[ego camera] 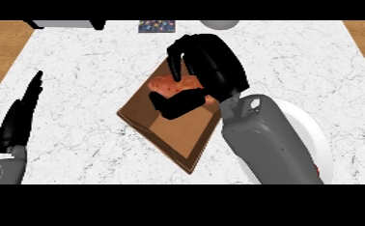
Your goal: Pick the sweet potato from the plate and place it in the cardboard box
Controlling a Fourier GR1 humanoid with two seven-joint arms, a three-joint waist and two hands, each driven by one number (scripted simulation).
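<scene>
Over the cardboard box (pixel 175 138) now, right at the middle of the white marble counter (pixel 85 65), and the right hand (pixel 214 70) is curled around the sweet potato (pixel 171 84). You can see orange skin peeking out between the black fingers above and the thumb (pixel 178 103) tucked underneath, so the hand is clamped on it. The sweet potato sits within the box's outline, over its far half; whether it touches the box floor or hangs just above it, I can't tell from this angle. The box lies turned like a diamond, brown walls sloping in, one corner pointing toward the robot.

Look to the right: the grey forearm (pixel 274 143) runs down across the white plate (pixel 314 138), which shows only as a pale curve along the arm's right side, just beside the box's right edge.

Off at the left edge, the left hand (pixel 21 111) rests with its fingers straight and pointing up, well apart from the box and holding nothing.

At the far side of the counter there's a small dark patterned item (pixel 157 26), a pale rounded object (pixel 219 24), and a white thing with dark ends (pixel 68 23) toward the left corner. Wooden floor (pixel 13 41) shows past the counter's edges.
</scene>
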